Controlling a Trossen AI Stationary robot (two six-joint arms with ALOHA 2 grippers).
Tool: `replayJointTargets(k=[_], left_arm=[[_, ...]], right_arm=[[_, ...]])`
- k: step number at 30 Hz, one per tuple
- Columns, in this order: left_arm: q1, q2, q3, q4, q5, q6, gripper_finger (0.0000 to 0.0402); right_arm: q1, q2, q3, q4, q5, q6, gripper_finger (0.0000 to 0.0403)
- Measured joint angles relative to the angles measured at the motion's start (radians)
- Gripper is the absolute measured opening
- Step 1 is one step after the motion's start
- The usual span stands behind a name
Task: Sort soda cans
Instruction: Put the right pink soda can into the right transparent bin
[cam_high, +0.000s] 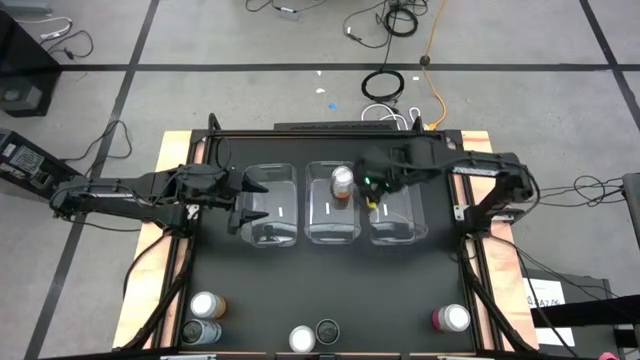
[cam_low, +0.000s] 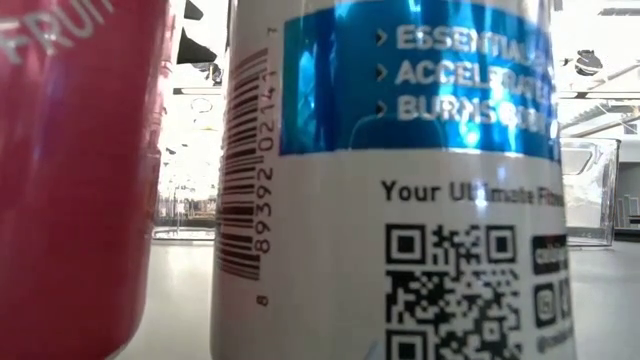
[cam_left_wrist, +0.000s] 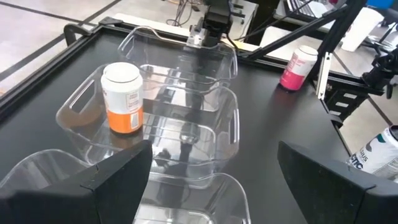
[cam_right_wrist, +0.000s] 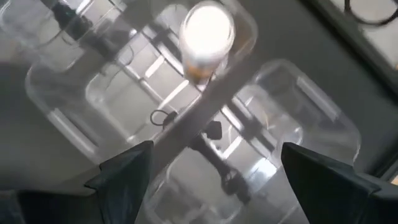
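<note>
An orange-sided soda can (cam_high: 342, 183) stands upright on the floor of the middle clear bin (cam_high: 332, 225); it also shows in the left wrist view (cam_left_wrist: 123, 98) and from above in the right wrist view (cam_right_wrist: 207, 28). My left gripper (cam_high: 241, 208) hovers open and empty over the left bin (cam_high: 272, 225). My right gripper (cam_high: 369, 190) hovers open and empty above the wall between the middle bin and the right bin (cam_high: 398, 225), beside the can. Other cans stand along the near edge: an orange one (cam_high: 207, 305), a dark one (cam_high: 200, 331), two more (cam_high: 303, 339) (cam_high: 327, 330), and a pink one (cam_high: 450, 319).
The three clear bins stand side by side at the table's middle. In the low view a pink can (cam_low: 70, 170) and a white-and-blue can (cam_low: 390, 200) fill the picture close up. Black frame rails (cam_high: 470, 230) run along the table's sides. Cables lie on the floor beyond.
</note>
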Motion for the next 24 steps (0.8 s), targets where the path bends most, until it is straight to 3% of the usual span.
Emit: replayJointTargets(k=[7, 14, 24], left_arm=[[0.0, 0.0, 0.0, 0.0, 0.002, 0.0, 0.0354], [0.0, 0.0, 0.0, 0.0, 0.002, 0.0, 0.0354], [0.0, 0.0, 0.0, -0.004, 0.003, 0.001, 0.0354]], right_arm=[[0.2, -0.01, -0.005, -0.069, 0.055, 0.239, 0.0345], [0.404, -0.013, -0.104, -0.07, 0.043, 0.556, 0.0345], [0.657, -0.013, -0.23, -0.074, -0.096, 1.085, 0.0345]])
